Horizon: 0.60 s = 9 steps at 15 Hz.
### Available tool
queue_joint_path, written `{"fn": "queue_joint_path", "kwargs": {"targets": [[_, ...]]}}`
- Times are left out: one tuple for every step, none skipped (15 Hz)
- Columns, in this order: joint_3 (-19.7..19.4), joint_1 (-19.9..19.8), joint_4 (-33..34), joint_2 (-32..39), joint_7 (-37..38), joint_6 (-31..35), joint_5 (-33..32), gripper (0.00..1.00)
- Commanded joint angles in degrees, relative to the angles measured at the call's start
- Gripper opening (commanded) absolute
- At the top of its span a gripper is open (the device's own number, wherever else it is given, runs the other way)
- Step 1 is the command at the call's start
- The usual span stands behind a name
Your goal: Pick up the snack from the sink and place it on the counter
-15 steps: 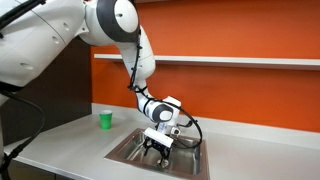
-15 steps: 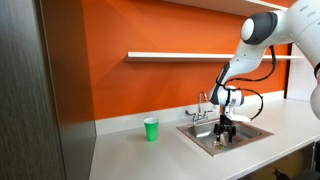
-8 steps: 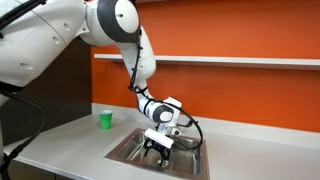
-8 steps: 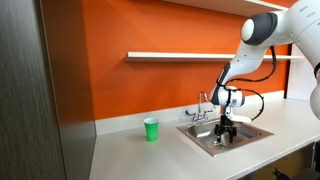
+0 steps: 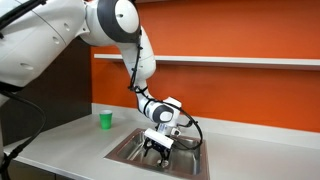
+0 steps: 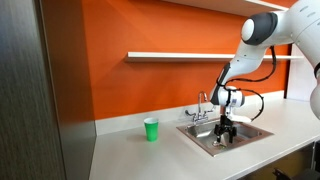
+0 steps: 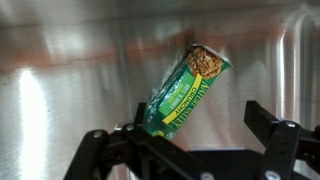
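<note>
The snack [image 7: 187,88], a green-wrapped bar with one brown printed end, lies tilted on the steel floor of the sink [image 7: 70,80]. In the wrist view my gripper [image 7: 197,112] is open, and the bar's lower end lies close to one finger with a wide gap to the other. In both exterior views the gripper [image 5: 155,150] [image 6: 224,136] is down inside the sink [image 5: 124,151] [image 6: 203,137], and the snack is mostly hidden there. The light grey counter [image 5: 60,145] [image 6: 140,155] surrounds the basin.
A bright green cup [image 5: 105,120] [image 6: 151,129] stands on the counter beside the sink. A chrome faucet [image 6: 203,103] rises at the basin's back edge. A white wall shelf [image 5: 230,60] [image 6: 180,55] runs above along the orange wall.
</note>
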Motion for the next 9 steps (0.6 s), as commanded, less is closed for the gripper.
{"fn": "queue_joint_path", "kwargs": {"targets": [[1.0, -1.03, 0.06, 0.02, 0.65, 0.07, -0.99, 1.0], [1.0, -1.04, 0.06, 0.02, 0.65, 0.07, -0.99, 1.0], [1.0, -1.04, 0.06, 0.02, 0.65, 0.07, -0.99, 1.0], [1.01, -1.04, 0.06, 0.02, 0.65, 0.07, -0.99, 1.0], [0.89, -0.94, 0.37, 0.32, 1.13, -0.07, -1.01, 1.0], [0.85, -0.87, 0.58, 0.67, 1.59, 0.15, -0.83, 1.0], [0.91, -0.86, 0.76, 0.94, 1.7, 0.14, -0.77, 1.0], [0.91, -0.78, 0.92, 1.21, 1.94, 0.13, -0.79, 1.0], [0.93, -0.76, 1.04, 1.41, 2.11, 0.01, -0.81, 1.0]]}}
